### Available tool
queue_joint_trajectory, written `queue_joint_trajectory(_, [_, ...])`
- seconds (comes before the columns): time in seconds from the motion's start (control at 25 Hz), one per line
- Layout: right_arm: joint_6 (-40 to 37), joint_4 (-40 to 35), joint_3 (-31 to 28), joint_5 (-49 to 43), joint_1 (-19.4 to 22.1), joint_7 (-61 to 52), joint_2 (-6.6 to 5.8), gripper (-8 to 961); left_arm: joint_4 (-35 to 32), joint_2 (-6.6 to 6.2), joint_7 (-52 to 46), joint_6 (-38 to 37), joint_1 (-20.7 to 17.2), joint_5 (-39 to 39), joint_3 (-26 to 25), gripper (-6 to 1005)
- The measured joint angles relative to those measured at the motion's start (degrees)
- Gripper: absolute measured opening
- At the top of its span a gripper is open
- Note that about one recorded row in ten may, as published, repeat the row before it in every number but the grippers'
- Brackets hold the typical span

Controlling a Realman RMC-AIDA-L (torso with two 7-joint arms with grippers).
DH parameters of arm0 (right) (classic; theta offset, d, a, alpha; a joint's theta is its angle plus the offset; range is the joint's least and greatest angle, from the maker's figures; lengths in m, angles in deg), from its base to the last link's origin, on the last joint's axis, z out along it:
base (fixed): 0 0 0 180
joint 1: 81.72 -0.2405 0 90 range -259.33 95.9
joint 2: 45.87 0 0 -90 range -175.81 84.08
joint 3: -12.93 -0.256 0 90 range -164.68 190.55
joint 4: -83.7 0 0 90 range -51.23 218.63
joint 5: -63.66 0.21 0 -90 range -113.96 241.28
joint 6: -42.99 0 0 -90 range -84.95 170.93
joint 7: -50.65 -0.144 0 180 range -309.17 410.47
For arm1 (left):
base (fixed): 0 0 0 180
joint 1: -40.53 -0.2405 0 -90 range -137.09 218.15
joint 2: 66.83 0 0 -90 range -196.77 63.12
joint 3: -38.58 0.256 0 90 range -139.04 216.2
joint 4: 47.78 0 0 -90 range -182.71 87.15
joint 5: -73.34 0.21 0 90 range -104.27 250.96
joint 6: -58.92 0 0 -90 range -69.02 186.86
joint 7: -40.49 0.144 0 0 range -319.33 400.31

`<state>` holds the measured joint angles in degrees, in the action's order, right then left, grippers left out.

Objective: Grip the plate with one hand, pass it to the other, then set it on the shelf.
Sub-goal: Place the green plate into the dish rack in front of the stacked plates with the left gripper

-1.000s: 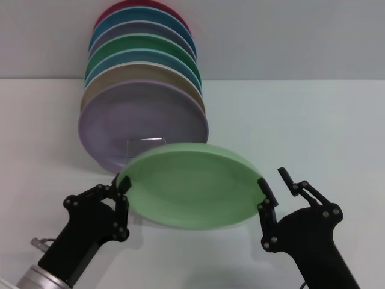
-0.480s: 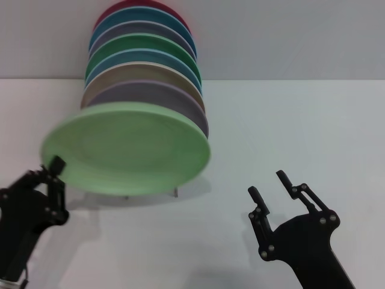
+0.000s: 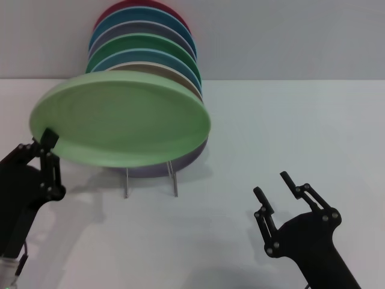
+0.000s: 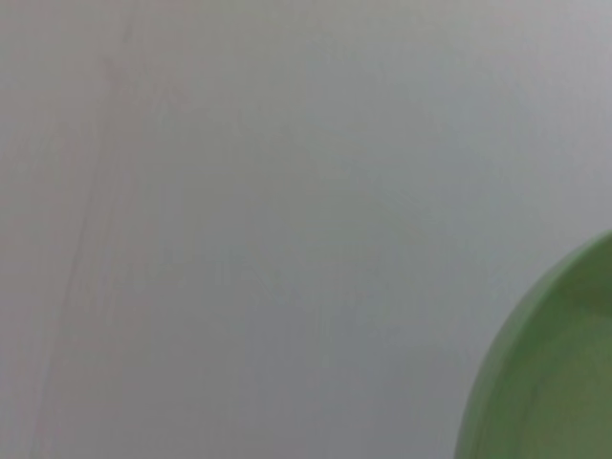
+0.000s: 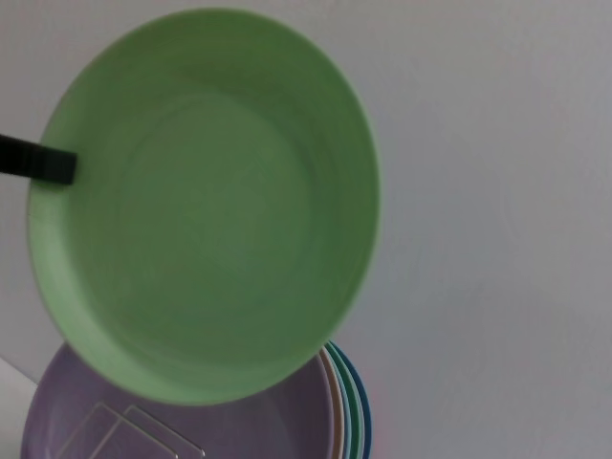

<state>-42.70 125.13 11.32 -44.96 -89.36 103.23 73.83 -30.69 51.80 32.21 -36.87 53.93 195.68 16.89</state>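
Note:
The pale mint-green plate (image 3: 123, 120) is held in the air in front of the row of plates on the wire shelf (image 3: 150, 178). My left gripper (image 3: 47, 143) is shut on the plate's left rim. The plate also shows in the right wrist view (image 5: 201, 201), with a left finger (image 5: 38, 161) over its rim, and its edge shows in the left wrist view (image 4: 545, 373). My right gripper (image 3: 275, 185) is open and empty, low at the right, well apart from the plate.
Several plates stand on edge in the shelf at the back left: a lilac plate (image 3: 192, 155) in front, then tan, blue, an emerald-green plate (image 3: 150, 43), grey, blue and a red plate (image 3: 129, 6). The white table (image 3: 289, 120) meets a grey wall behind.
My right gripper let go of the plate. My left gripper carried the plate up and to the left, in front of the shelf's plates.

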Motion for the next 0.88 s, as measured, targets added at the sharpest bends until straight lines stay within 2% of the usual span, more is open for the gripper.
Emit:
queue_joint_trajectory(0.28, [0.08, -0.84, -0.73, 0.73, -0.46, -0.25, 0.01, 413, -0.68, -0.04, 6.38, 1.38, 2.99, 0.00, -0.16, 58])
queue_joint_trajectory(0.88, [0.18, -1.17, -2.06, 1.58, -0.48, 0.03, 0.01, 412, -4.49, 0.02, 7.86, 4.55, 5.80, 0.38, -0.64, 68])
